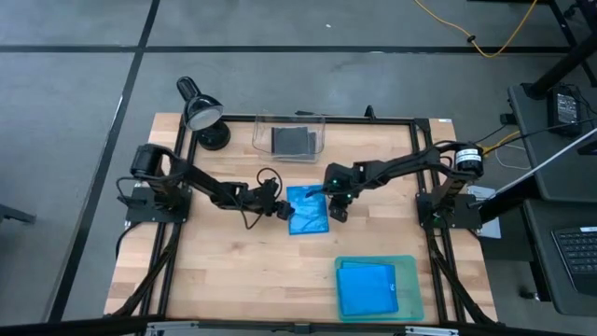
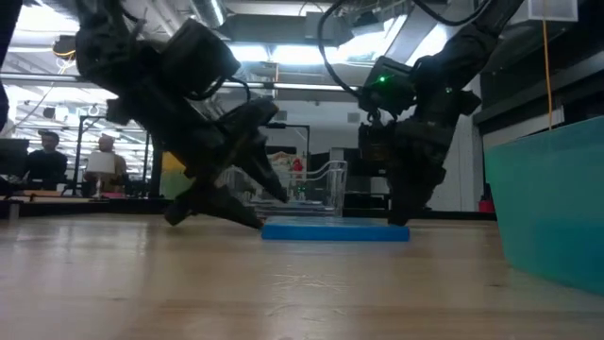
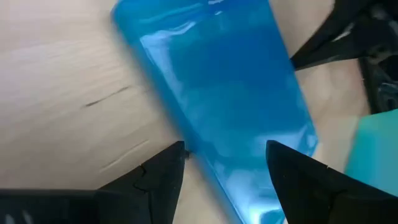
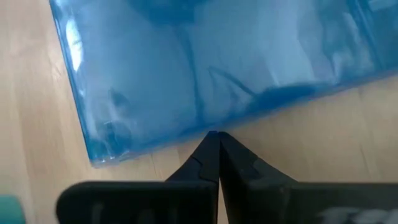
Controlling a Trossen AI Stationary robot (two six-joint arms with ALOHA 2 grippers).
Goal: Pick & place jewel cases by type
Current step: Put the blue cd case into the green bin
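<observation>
On the wooden table (image 1: 233, 271), left pincer (image 3: 224, 163) gapes wide astride a blue jewel case (image 3: 217, 87); right pincer (image 4: 214, 140) pinched together.

At twelve o'clock on your wooden table (image 1: 233, 261) sits a clear plastic bin (image 1: 289, 138). Just left of it, near eleven o'clock, you'll find a black desk lamp (image 1: 201, 112). Down at five o'clock rests a teal-green shallow tray (image 1: 378, 287). Across the room, people (image 2: 42, 156) sit at desks.
</observation>
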